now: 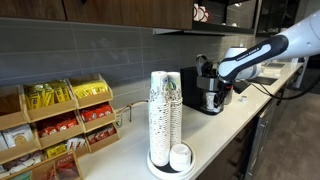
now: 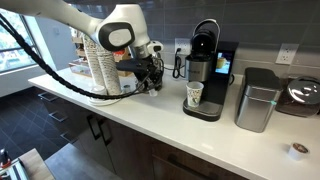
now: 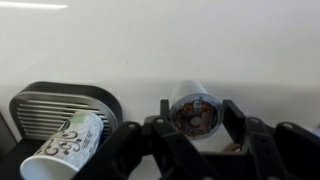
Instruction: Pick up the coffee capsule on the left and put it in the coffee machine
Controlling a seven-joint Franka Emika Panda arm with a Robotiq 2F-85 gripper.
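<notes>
In the wrist view my gripper [image 3: 197, 122] is shut on the coffee capsule [image 3: 194, 114], a white cup with a brown foil lid facing the camera, held above the white counter. The black coffee machine [image 2: 207, 60] stands on the counter, with a paper cup [image 2: 194, 95] in its spout bay. In an exterior view my gripper [image 2: 150, 76] hangs just to the left of the machine, a little above the counter. In the wrist view the machine's drip tray [image 3: 55, 102] and the paper cup [image 3: 60, 148] are at the lower left. The machine [image 1: 207, 88] and my gripper [image 1: 226, 88] also show in an exterior view.
Tall stacks of paper cups [image 1: 165, 115] [image 2: 100, 62] stand on a round base; they also show behind my arm. A snack rack [image 1: 55, 125] sits beside them. A silvery bin [image 2: 258, 98], a dark round appliance [image 2: 304, 94] and another capsule [image 2: 296, 150] lie beyond the machine.
</notes>
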